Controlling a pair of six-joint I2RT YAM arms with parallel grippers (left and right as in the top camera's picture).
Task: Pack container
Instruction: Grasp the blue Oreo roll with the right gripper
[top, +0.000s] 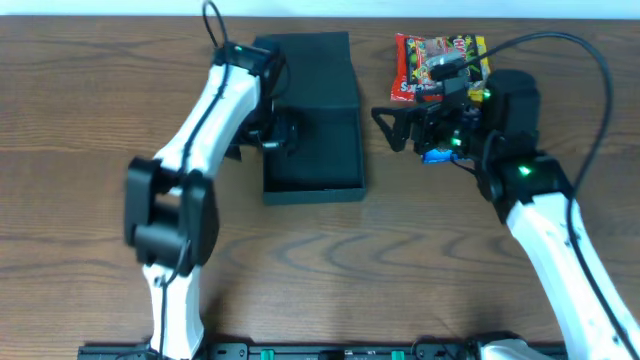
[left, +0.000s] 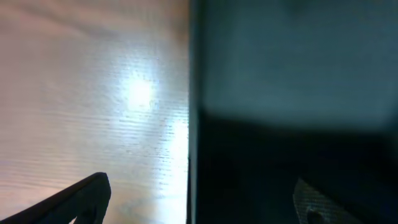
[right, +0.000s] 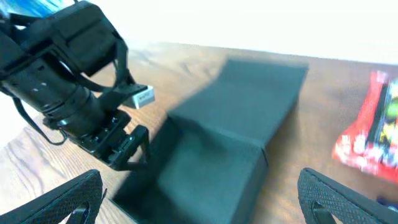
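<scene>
Our left gripper (top: 283, 132) spread wide astride one wall of the container (top: 318, 155), which we see mid-table, flap laid back, our right gripper (top: 386, 128) wide, empty, just beside it, red snack packet (top: 425, 55) beyond

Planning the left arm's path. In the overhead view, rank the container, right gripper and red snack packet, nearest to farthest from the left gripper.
1. The container, whose left wall the left gripper straddles, fingers open.
2. The right gripper, off the container's right side.
3. The red snack packet, farthest, at the back right beyond the right gripper.
</scene>
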